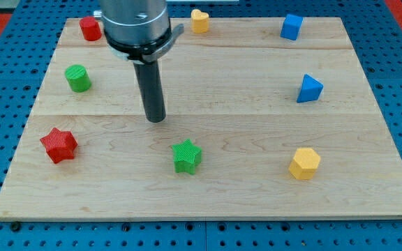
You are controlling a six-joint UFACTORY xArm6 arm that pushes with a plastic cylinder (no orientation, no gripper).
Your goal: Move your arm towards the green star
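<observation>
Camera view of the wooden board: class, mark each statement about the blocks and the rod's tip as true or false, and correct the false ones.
1. My tip touches the green star. False: a gap of bare board separates them; the star lies toward the view's bottom right of the tip.
2. The red star sits near the view's left edge. True.
3. Both blue blocks lie on the view's left. False: the blue cube and blue triangular block are on the view's right.
4. The green cylinder lies to the view's left of the rod. True.
</observation>
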